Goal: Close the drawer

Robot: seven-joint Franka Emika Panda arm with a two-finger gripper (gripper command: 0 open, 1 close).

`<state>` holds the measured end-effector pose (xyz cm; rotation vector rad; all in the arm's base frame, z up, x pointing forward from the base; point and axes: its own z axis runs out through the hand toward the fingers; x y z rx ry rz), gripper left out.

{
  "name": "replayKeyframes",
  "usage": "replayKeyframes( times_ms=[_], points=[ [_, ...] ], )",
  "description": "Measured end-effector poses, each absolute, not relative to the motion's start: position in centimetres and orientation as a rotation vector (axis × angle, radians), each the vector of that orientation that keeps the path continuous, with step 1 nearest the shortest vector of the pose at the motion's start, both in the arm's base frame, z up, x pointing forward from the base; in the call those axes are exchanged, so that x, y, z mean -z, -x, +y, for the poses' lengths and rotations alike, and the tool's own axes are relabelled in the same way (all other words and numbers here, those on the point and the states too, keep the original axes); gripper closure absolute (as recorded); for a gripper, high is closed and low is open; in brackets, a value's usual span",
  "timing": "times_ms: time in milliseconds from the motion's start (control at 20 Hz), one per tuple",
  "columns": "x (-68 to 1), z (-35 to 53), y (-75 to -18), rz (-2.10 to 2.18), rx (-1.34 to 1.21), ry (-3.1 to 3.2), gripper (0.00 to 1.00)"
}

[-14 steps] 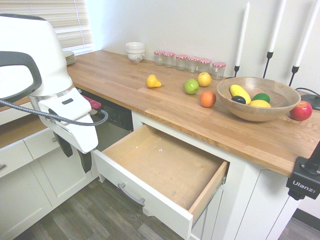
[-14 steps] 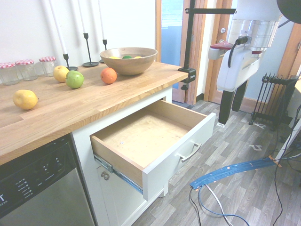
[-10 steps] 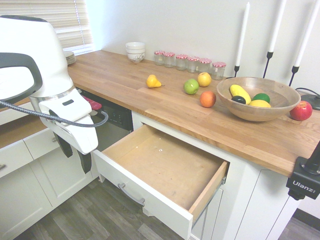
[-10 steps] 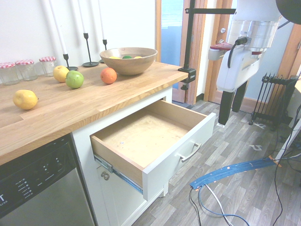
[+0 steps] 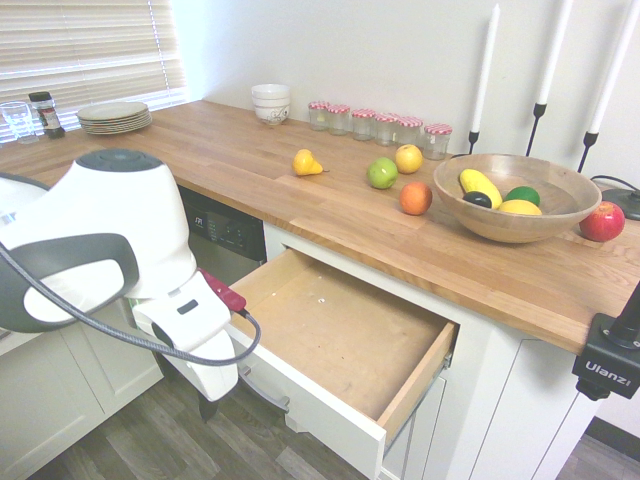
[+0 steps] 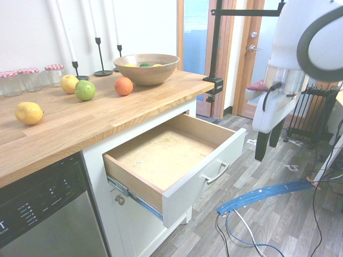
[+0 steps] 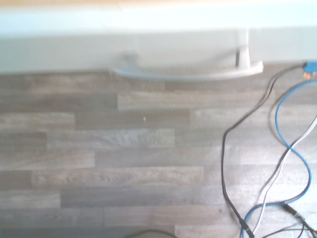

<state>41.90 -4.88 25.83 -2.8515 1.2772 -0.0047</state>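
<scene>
Sticking well out from under the bench (image 5: 220, 165), that's the drawer (image 5: 330, 325): wide, white front, light wood inside, curved silver handle (image 6: 217, 174). Dishwasher (image 6: 48, 198) is right beside it, dark control panel on top.

— Nice, and where's the pincer (image 6: 267, 152) at? Holding the handle or what?

— Nope, it's released, two dark fingers spread with a gap between them, nothing in there. It's pointing down out in front of the drawer, not touching the front or the handle. Grey wood-look floor (image 6: 244, 166) under it.

— Cool. What's up on top?

— Big wooden bowl (image 5: 515, 230) with yellow, green and dark fruit in it, and a red apple (image 5: 602, 222) just beside it. Then an orange (image 5: 415, 198), a green apple (image 5: 382, 173) and a yellow apple (image 5: 408, 158) close together, plus a yellow pear (image 5: 306, 163) lying a bit off from them.

— And along the back?

— Row of red-lidded jars (image 5: 387, 128), white bowls (image 5: 270, 104) stacked up, a pile of plates (image 5: 114, 120) near the blinds, and three tall white candles (image 5: 486, 80) in black holders behind the wooden bowl.
</scene>
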Motion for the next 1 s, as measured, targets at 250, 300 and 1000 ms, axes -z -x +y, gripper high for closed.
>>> replayKeyframes(
  times_ms=[250, 300, 1000],
  points=[
    [-19.3, -5.4, -42.4, 1.243, -0.026, 2.879, 0.0],
    [-18.3, -5.5, -42.7, 1.243, -0.032, 2.879, 0.0],
    [-10.3, -5.6, -47.5, 1.14, 0.069, 2.889, 0.0]
  ],
)
